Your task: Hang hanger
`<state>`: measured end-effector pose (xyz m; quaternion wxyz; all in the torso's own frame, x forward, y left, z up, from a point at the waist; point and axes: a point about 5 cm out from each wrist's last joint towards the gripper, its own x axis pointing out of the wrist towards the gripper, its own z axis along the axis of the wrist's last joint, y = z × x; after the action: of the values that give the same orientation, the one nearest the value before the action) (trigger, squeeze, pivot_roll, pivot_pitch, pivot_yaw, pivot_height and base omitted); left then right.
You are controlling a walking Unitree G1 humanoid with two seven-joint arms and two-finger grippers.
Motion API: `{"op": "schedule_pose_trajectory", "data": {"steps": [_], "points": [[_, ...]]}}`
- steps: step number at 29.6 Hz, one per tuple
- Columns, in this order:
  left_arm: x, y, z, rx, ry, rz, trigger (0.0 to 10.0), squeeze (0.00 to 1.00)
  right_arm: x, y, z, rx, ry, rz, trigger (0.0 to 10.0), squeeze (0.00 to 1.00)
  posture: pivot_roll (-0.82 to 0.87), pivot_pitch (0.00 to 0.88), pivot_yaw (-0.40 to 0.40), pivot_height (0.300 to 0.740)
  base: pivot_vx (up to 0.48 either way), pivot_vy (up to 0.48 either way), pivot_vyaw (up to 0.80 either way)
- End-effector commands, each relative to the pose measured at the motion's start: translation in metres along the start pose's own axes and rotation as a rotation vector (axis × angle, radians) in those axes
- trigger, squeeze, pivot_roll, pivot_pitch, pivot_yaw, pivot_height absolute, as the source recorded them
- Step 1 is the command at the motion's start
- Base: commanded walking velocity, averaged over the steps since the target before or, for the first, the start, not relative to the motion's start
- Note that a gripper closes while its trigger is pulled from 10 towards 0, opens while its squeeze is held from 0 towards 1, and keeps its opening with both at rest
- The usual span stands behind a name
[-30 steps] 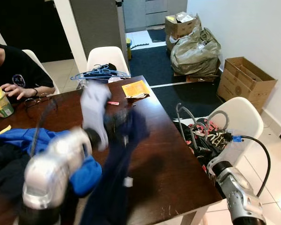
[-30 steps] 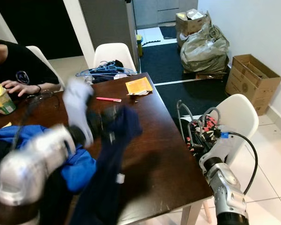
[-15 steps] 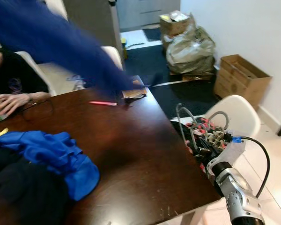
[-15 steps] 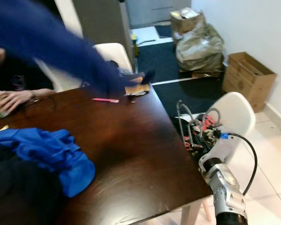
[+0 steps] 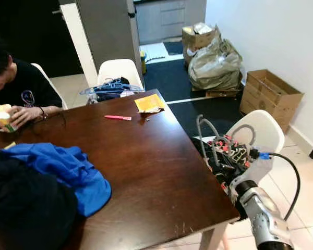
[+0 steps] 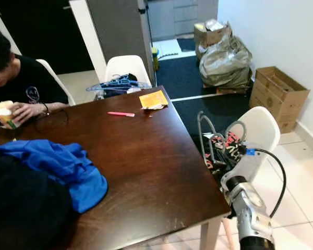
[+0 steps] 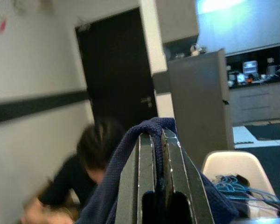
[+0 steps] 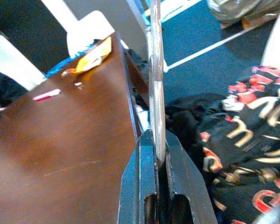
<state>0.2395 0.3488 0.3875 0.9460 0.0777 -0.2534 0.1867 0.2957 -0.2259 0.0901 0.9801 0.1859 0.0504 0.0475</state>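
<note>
Worktop (image 5: pixel 146 156) of dark wood fills our left eye view, with a blue garment (image 5: pixel 68 172) at lower left, a pink pen (image 5: pixel 118 117) and orange paper (image 5: pixel 147 102) higher up, and a person (image 5: pixel 15 88) seated at upper left. Blue hangers (image 5: pixel 110 87) lie on the white chair (image 5: pixel 120 70) beyond. At lower right our right gripper (image 8: pixel 157 149) clamps its fingers on a grey hanger (image 5: pixel 203 130), its long axis running up the right wrist view. In the left wrist view our left gripper (image 7: pixel 156 140) pinches a navy cloth (image 7: pixel 130 154), fingers closed.

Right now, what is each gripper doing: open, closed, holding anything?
Left gripper: closed on a navy garment.
Right gripper: closed on a grey hanger beside the table.
</note>
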Motion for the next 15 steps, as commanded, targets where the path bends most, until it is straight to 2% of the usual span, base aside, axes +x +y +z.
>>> {"op": "schedule_pose_trajectory", "data": {"steps": [1, 2, 3, 4, 7, 8, 9, 13, 14, 15], "points": [[-0.006, -0.012, -0.004, -0.027, -0.004, -0.038, 0.0, 0.0, 0.001, 0.008, -0.006, 0.028, 0.018, 0.031, 10.0, 0.0, 0.06, 0.03, 0.102, 0.74, 0.0, 0.0, 0.0], [-0.01, -0.02, -0.015, -0.045, 0.027, -0.059, 0.0, 0.0, 0.001, 0.008, -0.006, 0.029, 0.018, 0.032, 10.0, 0.0, 0.06, 0.03, 0.102, 0.74, 0.0, 0.0, 0.0], [-0.01, -0.02, -0.015, -0.045, 0.027, -0.059, 0.0, 0.0, 0.001, 0.008, -0.006, 0.029, 0.018, 0.032, 10.0, 0.0, 0.06, 0.03, 0.102, 0.74, 0.0, 0.0, 0.0], [-0.016, -0.036, -0.034, -0.089, 0.075, -0.089, 0.0, 0.0, 0.002, 0.008, -0.006, 0.03, 0.02, 0.035, 10.0, 0.0, 0.06, 0.032, 0.095, 0.74, 0.0, 0.0, 0.0], [-0.016, -0.036, -0.034, -0.089, 0.075, -0.089, 0.0, 0.0, 0.002, 0.008, -0.006, 0.03, 0.02, 0.035, 10.0, 0.0, 0.06, 0.032, 0.095, 0.74, 0.0, 0.0, 0.0], [-0.018, -0.042, -0.041, -0.113, 0.095, -0.099, 0.0, 0.0, 0.002, 0.008, -0.006, 0.029, 0.02, 0.036, 10.0, 0.0, 0.06, 0.032, 0.095, 0.74, 0.0, 0.0, 0.0], [-0.024, -0.057, -0.055, -0.154, 0.149, -0.152, 0.0, 0.0, 0.002, 0.008, -0.006, 0.03, 0.021, 0.037, 10.0, 0.0, 0.06, 0.032, 0.095, 0.74, 0.0, 0.0, 0.0], [-0.024, -0.057, -0.055, -0.154, 0.149, -0.152, 0.0, 0.0, 0.002, 0.008, -0.006, 0.03, 0.021, 0.037, 10.0, 0.0, 0.06, 0.032, 0.095, 0.74, 0.0, 0.0, 0.0], [-0.032, -0.071, -0.068, -0.193, 0.211, -0.215, 0.0, 0.0, 0.002, 0.008, -0.006, 0.03, 0.021, 0.037, 10.0, 0.0, 0.06, 0.034, 0.104, 0.74, 0.0, 0.0, 0.0], [-0.057, -0.106, -0.089, -0.226, 0.339, -0.452, 0.0, 0.0, 0.001, 0.008, -0.005, 0.035, 0.019, 0.038, 10.0, 0.0, 0.06, 0.04, 0.113, 0.74, 0.0, 0.0, 0.0]]}}
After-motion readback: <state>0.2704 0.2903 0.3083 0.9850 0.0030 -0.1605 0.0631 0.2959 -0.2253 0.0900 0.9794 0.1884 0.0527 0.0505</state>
